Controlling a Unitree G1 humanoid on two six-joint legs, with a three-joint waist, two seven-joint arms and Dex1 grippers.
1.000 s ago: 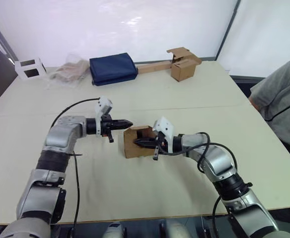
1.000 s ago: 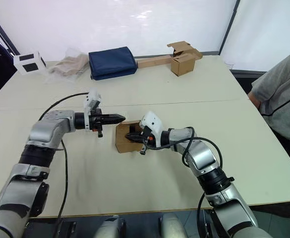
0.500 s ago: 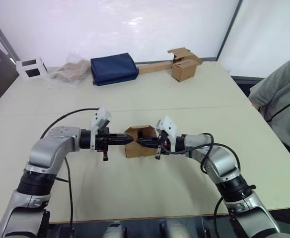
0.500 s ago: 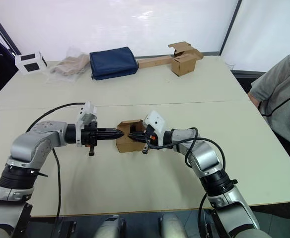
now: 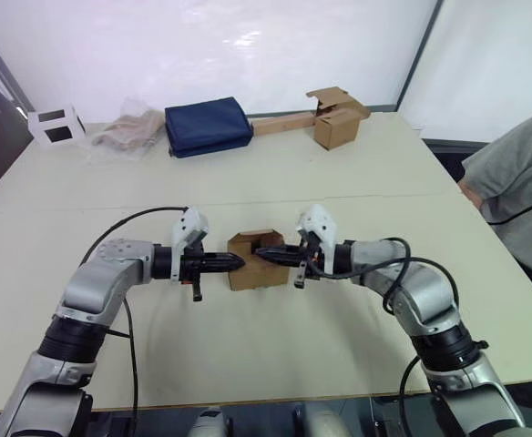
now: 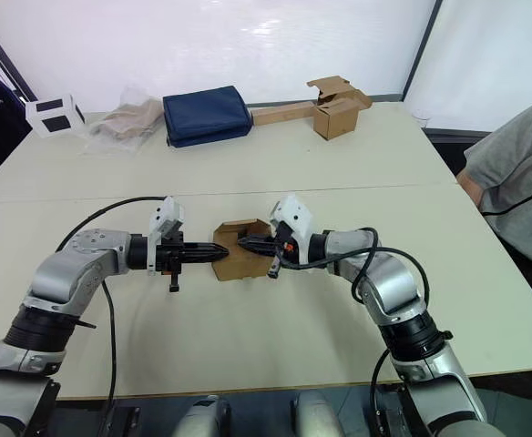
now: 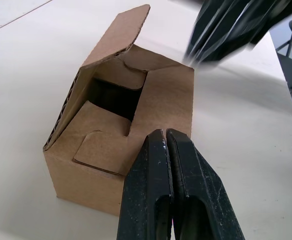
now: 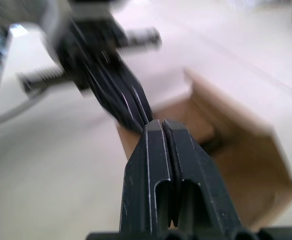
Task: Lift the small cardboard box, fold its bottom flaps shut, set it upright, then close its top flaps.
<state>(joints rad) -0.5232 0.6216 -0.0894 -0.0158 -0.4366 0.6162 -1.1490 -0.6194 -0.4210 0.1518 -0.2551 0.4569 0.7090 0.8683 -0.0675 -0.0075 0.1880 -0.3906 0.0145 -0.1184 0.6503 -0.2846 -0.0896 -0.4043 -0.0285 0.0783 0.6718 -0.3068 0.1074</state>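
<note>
Small cardboard box (image 5: 253, 261): on table (image 5: 339, 173), flaps part-folded; we press with left gripper (image 5: 232, 261) only, fingers together; next, fold the last flap shut.

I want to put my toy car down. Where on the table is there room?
The near table edge, in front of both arms, is bare. So is the wide stretch between the small cardboard box and the navy bundle. It's crowded where both grippers are near the box, and along the far edge.
</note>
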